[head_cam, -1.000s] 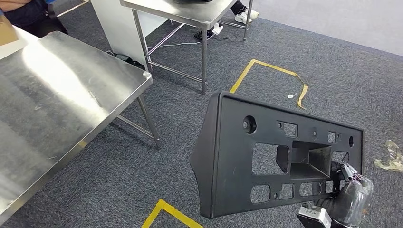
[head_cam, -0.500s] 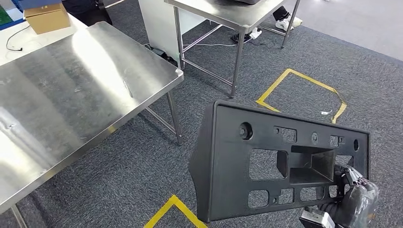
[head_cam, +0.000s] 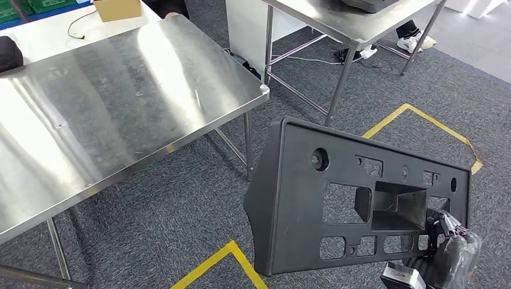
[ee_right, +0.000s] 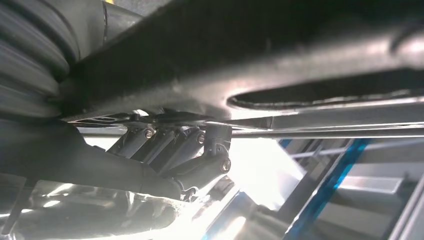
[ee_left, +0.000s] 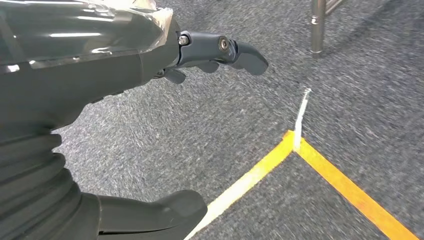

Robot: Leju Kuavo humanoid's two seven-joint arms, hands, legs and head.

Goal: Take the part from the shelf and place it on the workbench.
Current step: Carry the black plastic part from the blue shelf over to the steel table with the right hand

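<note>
A large black plastic part (head_cam: pixel 355 198), a flat panel with several cut-outs and a boxy recess, hangs above the grey carpet at lower right. My right hand (head_cam: pixel 449 250) grips its lower right corner; up close its fingers (ee_right: pixel 200 150) curl under the part's edge (ee_right: pixel 280 55). The steel workbench (head_cam: pixel 120 102) stands to the left of the part, its corner a short way from the panel. My left hand (ee_left: pixel 150 65) hangs over the carpet with fingers apart and nothing in it.
A second steel table (head_cam: pixel 355 24) stands behind, with cables and a power strip (head_cam: pixel 352 54) under it. Yellow tape lines (head_cam: pixel 422 117) mark the carpet. A cardboard box (head_cam: pixel 117 8) and a dark object (head_cam: pixel 9 53) lie beyond the workbench. A person's shoes (head_cam: pixel 416 42) show behind the far table.
The whole view has swung left, so the workbench now fills more of the picture and sits closer to the part. The part stays in my right hand in the same pose.
</note>
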